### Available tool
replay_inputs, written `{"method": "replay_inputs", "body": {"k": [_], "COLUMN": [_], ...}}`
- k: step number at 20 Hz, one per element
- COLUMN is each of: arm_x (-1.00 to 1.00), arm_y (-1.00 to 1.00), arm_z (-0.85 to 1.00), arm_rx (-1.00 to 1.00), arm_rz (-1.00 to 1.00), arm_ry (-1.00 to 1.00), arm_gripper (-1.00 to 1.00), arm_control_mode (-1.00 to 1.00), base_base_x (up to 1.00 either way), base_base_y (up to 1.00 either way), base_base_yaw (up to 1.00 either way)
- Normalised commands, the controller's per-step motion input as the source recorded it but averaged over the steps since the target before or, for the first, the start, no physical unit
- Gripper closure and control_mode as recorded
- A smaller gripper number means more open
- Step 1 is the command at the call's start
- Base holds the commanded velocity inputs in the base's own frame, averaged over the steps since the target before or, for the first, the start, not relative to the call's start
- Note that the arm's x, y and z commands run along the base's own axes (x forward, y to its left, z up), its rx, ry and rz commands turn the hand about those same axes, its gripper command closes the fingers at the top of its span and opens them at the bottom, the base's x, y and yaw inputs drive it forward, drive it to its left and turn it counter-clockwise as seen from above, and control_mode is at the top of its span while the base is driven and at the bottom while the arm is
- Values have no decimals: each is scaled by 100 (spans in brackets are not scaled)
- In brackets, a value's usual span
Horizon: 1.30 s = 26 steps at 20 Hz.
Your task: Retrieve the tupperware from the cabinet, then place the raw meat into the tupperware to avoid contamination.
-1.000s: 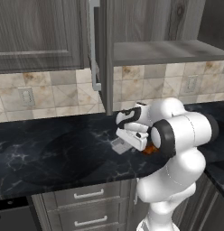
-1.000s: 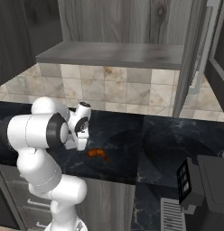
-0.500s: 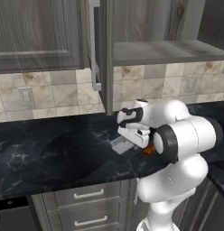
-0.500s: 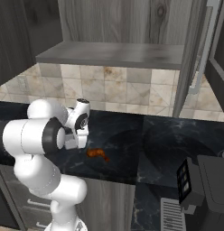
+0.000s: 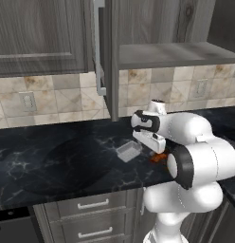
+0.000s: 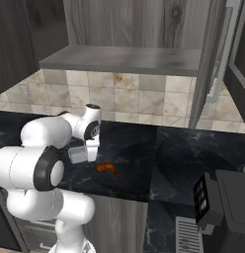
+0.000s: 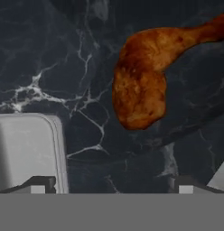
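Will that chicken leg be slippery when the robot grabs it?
Probably a bit: the raw meat looks glossy. Its thick rounded end narrows to a thin end, so open fingers might slide off there. Lying flat on the counter, it seems unlikely to roll.

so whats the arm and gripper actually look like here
The arm is glossy white, built of fat rounded segments with dark grey rings at the joints, rising from a bulbous white base. One joint cap near the wrist has a dark round disc on top. The gripper has two small dark fingertips with pale pads. No cables or markings can be made out.
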Motion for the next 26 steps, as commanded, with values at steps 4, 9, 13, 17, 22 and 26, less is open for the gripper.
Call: {"method": "replay_inputs", "body": {"k": [4, 9, 13, 17, 22, 26], "arm_x": [-21, -1, 9, 10, 8, 0], "arm_y": [-42, -53, -54, -53, -27, -5], "arm_z": [24, -1, -14, -12, -3, -3], "arm_rx": [0, 1, 0, 0, 1, 1], "arm_rz": [-11, -14, -15, -28, -24, -20], "arm_ry": [0, 1, 3, 7, 2, 1], "arm_gripper": [-100, -100, -100, -100, -100, -100], "arm_control_mode": [-100, -100, -100, -100, -100, -100], "base_base_x": [0, 0, 0, 0, 0, 0], "base_base_y": [0, 0, 0, 0, 0, 0], "base_base_yaw": [0, 0, 0, 0, 0, 0]}}
